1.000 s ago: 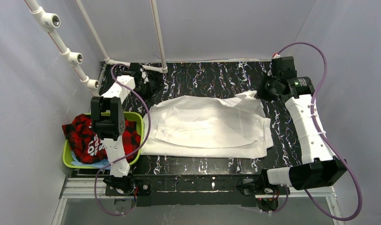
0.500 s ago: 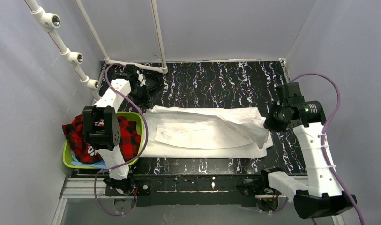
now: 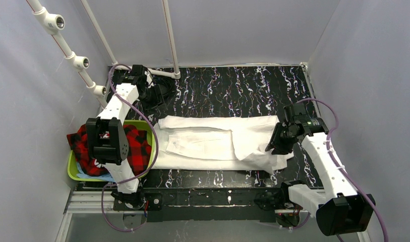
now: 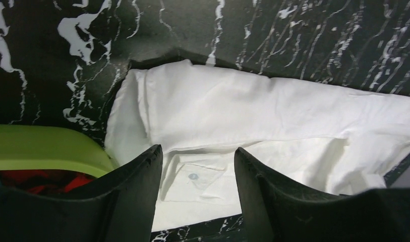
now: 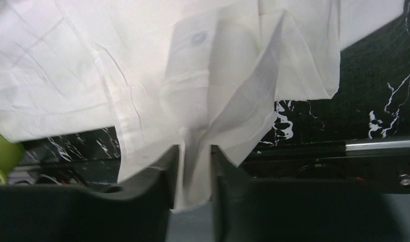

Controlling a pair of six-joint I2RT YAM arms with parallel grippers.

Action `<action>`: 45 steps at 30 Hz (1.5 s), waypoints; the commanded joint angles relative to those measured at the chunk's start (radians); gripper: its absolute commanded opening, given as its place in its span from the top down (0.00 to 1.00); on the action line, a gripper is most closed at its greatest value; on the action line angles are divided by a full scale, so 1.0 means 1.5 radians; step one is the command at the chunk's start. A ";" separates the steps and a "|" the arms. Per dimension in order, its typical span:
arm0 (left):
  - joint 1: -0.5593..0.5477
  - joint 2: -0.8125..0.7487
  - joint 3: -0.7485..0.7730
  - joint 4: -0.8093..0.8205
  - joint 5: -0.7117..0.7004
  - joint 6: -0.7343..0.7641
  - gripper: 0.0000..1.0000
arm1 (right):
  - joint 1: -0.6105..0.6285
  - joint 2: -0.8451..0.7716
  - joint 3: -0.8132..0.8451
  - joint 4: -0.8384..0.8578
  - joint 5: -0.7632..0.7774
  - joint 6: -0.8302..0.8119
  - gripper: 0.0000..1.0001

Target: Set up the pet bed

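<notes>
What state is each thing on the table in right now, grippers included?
Shirt: folded lengthwise, lying on the table.
Basket: upright, holding a red plaid cloth.
Left gripper: open, empty, above the shirt's left end.
Right gripper: opening around a fold of the shirt's right end.

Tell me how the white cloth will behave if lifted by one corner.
Likely floppy: the cloth lies creased and folded flat, and a fold sags between the fingers of the right gripper. Probably light, since it looks thin. Pushed, it would likely bunch, not slide.
</notes>
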 commanded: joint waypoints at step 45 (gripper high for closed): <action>-0.034 0.209 0.161 -0.036 -0.194 -0.038 0.39 | -0.100 0.663 0.268 0.426 0.283 -0.159 0.70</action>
